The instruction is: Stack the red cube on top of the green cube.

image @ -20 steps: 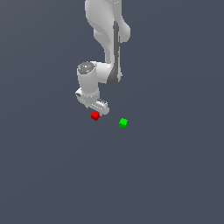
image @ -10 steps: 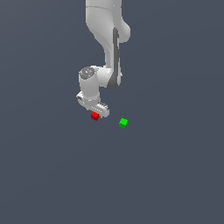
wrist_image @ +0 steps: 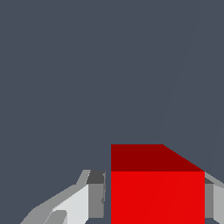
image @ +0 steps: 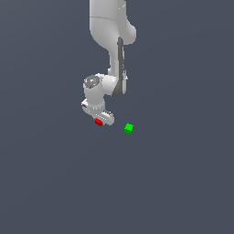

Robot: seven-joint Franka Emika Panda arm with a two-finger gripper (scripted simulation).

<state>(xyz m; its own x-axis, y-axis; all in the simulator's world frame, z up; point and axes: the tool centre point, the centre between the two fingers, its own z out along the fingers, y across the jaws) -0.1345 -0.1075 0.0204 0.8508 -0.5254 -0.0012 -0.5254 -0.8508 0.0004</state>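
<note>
Looking at the exterior view, we see our gripper [image: 101, 119] low over the grey tabletop [image: 160, 183], with the red cube [image: 98, 122] peeking out at its tip. Our wrist view shows the red cube [wrist_image: 157, 192] sitting between the jaws: one finger [wrist_image: 94, 194] stands just beside one face with a thin gap, the other finger [wrist_image: 212, 199] is against the opposite face, so the jaws are nearly closed around it, and we cannot tell if the grip is firm. Apart from the jaws, toward the exterior view's right and a little lower in that picture, the green cube [image: 129, 129] rests alone on the tabletop.
</note>
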